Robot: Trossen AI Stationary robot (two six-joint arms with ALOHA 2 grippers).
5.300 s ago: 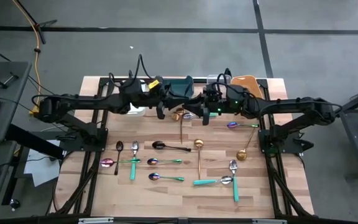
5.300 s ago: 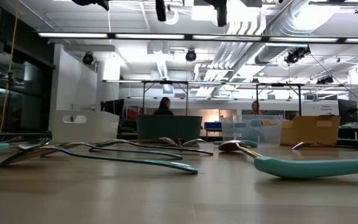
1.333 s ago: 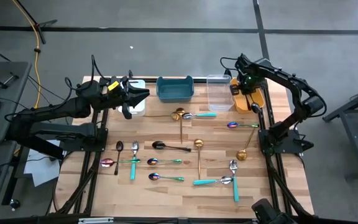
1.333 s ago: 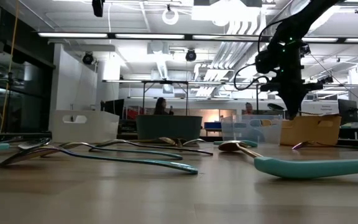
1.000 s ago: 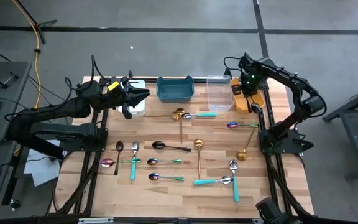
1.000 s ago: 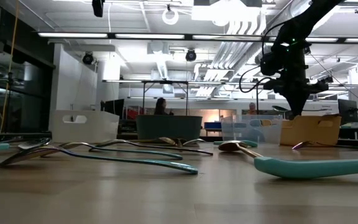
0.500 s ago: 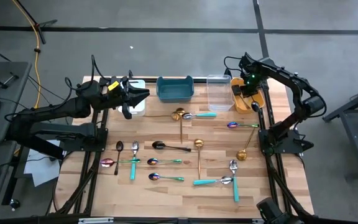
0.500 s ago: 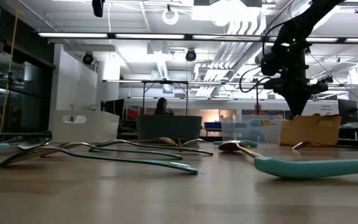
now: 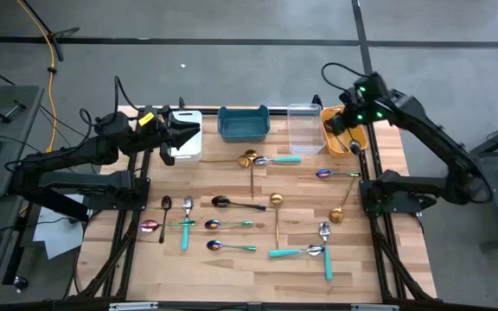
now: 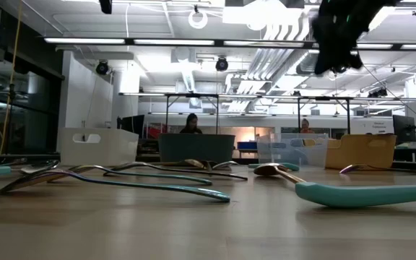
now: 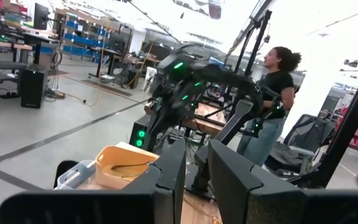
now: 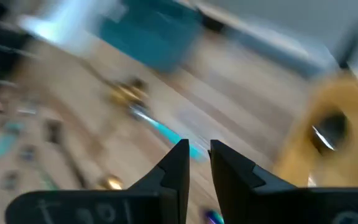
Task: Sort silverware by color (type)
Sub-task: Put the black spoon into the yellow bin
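Note:
Silverware lies spread over the wooden table: a teal-handled spoon [image 9: 280,160] beside a gold one [image 9: 251,164], a black spoon [image 9: 234,204], an iridescent one [image 9: 335,174], more gold spoons [image 9: 276,214] and teal-handled ones [image 9: 299,251] nearer. My right gripper [image 9: 335,123] hangs high above the orange bin [image 9: 355,138], part open and empty; it shows blurred at the top of the low view [image 10: 329,58]. My left gripper [image 9: 194,130] hovers over the white bin [image 9: 186,149], slightly open and empty. A dark spoon [image 11: 126,167] lies inside the orange bin.
Four bins stand in a row along the far edge: white, teal [image 9: 243,123], clear [image 9: 304,130], orange. Small spoons cluster near the left side [image 9: 175,223]. Bare wood shows along the near edge [image 9: 232,281]. A person [image 11: 272,118] stands beyond the table.
My right gripper has risen from just above the orange bin to well over it, its arm swinging up and outward fast. My left gripper has drawn back a little toward the table's left edge, over the white bin. The silverware on the table has stayed put.

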